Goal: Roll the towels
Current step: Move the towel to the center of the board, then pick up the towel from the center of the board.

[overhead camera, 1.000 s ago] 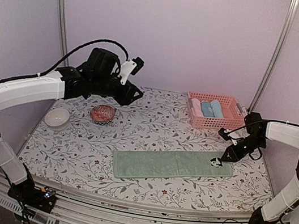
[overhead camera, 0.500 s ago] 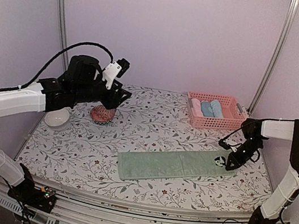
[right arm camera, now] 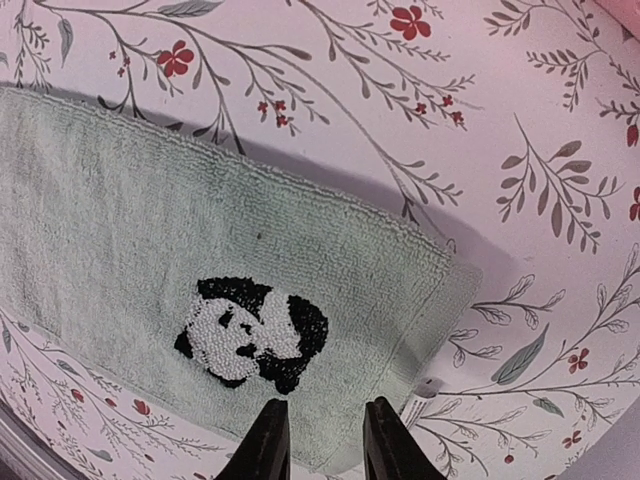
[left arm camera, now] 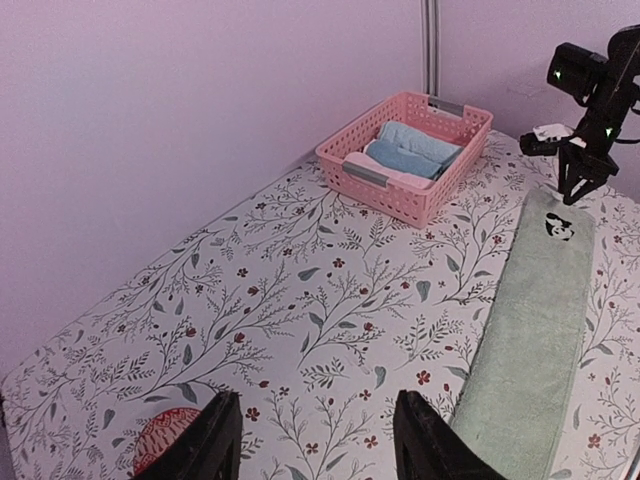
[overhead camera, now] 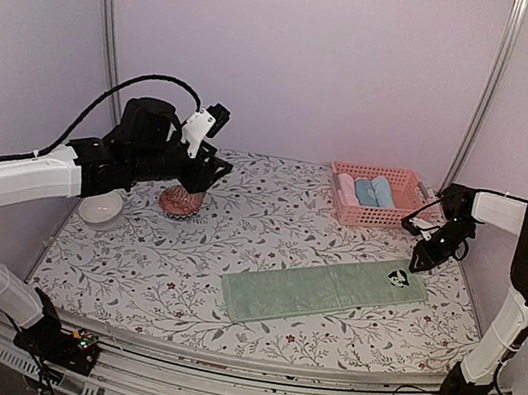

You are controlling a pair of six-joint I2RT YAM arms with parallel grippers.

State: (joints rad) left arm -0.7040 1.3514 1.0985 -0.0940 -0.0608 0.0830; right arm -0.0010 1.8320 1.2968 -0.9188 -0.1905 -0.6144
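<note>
A long green towel lies flat and unrolled across the table, with a panda patch at its right end. My right gripper hovers just beyond that end, open a little and empty. In the right wrist view its fingertips frame the towel edge below the panda patch. My left gripper is open and empty, held high over the back left of the table. The left wrist view shows it above bare cloth, with the towel to its right.
A pink basket at the back right holds rolled towels, pink and blue. A red patterned bowl and a white bowl sit at the back left. The table has a floral cloth; frame posts stand at the back corners.
The green towel has slid to the right. My right gripper has come off its panda end and shifted slightly toward the basket. My left arm drew back to the left, then held still.
</note>
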